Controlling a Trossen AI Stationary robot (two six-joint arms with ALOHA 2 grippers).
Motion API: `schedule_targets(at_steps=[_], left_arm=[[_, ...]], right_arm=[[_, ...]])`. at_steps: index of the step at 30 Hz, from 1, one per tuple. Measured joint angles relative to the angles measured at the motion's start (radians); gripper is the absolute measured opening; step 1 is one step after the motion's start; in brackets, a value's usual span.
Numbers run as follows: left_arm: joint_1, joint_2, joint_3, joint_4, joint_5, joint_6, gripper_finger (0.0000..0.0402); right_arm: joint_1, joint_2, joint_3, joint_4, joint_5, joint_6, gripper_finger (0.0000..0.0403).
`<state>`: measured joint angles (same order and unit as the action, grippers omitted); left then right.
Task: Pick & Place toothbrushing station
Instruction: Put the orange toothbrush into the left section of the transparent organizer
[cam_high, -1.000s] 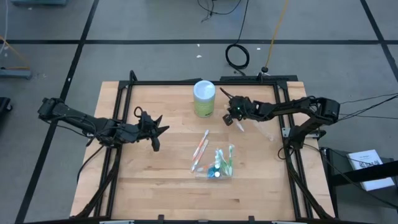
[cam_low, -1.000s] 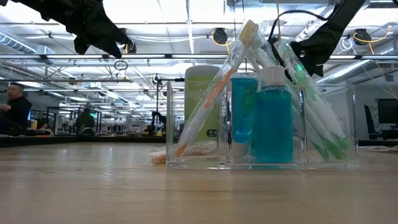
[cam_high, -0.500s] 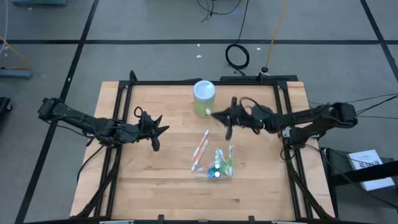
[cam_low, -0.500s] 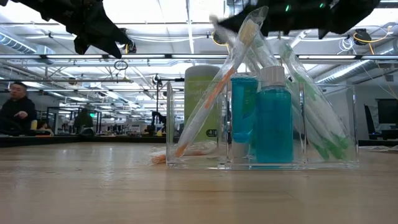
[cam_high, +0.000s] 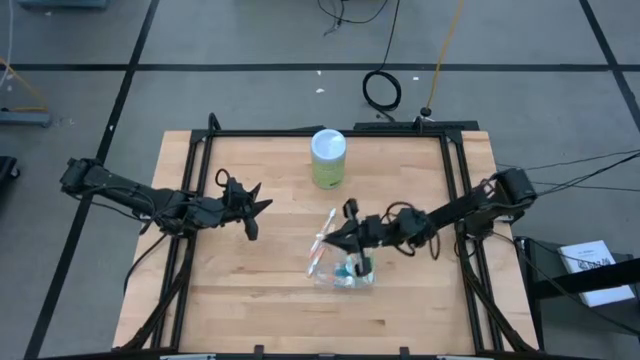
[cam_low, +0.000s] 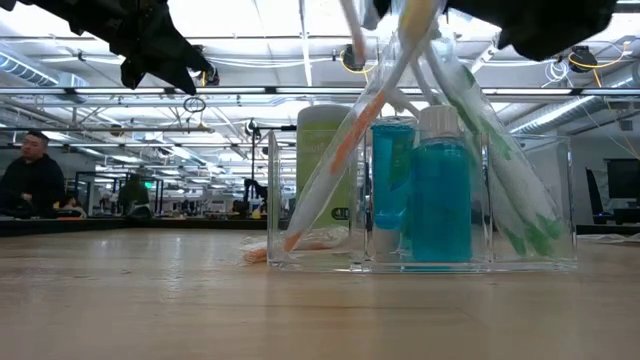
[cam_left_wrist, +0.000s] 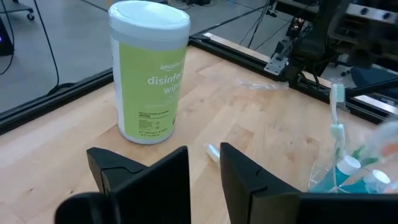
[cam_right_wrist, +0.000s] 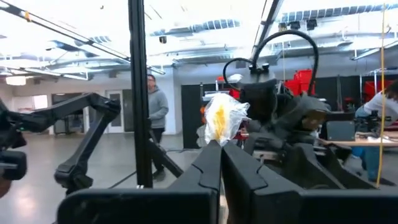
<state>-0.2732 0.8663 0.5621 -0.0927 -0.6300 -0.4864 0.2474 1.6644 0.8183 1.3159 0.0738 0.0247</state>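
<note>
Clear organizer (cam_high: 345, 272) near the middle of the wooden table (cam_high: 250, 290), holding a blue bottle (cam_low: 441, 190), a blue tube (cam_low: 391, 180) and green-bristled toothbrushes (cam_low: 505, 185), all leaning or upright inside. Orange-and-white toothbrush (cam_low: 345, 150) slanting across the organizer's front in the low view, head up. Packaged orange toothbrush (cam_high: 322, 240) flat on the table just beside the organizer, toward the far side. Green wipes canister (cam_high: 328, 158) upright near the far edge, well apart from the organizer; also plain in the left wrist view (cam_left_wrist: 148, 71).

Right tool (cam_high: 348, 232) directly over the organizer, fingers pressed together on a toothbrush wrapped in crinkled plastic (cam_right_wrist: 222, 118), yellow bristles visible past the fingertips in the right wrist view. Same tool as a dark mass at the top of the low view (cam_low: 545, 25), above the brushes.

Left tool (cam_high: 250, 215) waiting over the table's left half, well apart from the organizer, fingers nearly together with only a narrow slit between them and nothing held (cam_left_wrist: 204, 177); canister ahead of it.

A person (cam_low: 30, 180) far behind the table in the low view; another person (cam_right_wrist: 155, 102) standing in the room in the right wrist view.
</note>
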Motion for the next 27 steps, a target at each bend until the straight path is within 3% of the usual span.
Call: schedule_targets(at_steps=[7, 16, 27], left_arm=[[0.000, 0.000, 0.000, 0.001, 0.000, 0.009, 0.0002], [0.000, 0.000, 0.000, 0.001, 0.001, 0.010, 0.0016], [0.000, 0.000, 0.000, 0.000, 0.002, 0.011, 0.0005]], right_arm=[[0.025, 0.146, 0.137, -0.041, -0.013, 0.006, 0.0000], [0.025, 0.298, 0.151, -0.038, -0.026, 0.042, 0.0000], [0.036, 0.323, 0.151, -0.094, -0.055, -0.008, 0.0009]])
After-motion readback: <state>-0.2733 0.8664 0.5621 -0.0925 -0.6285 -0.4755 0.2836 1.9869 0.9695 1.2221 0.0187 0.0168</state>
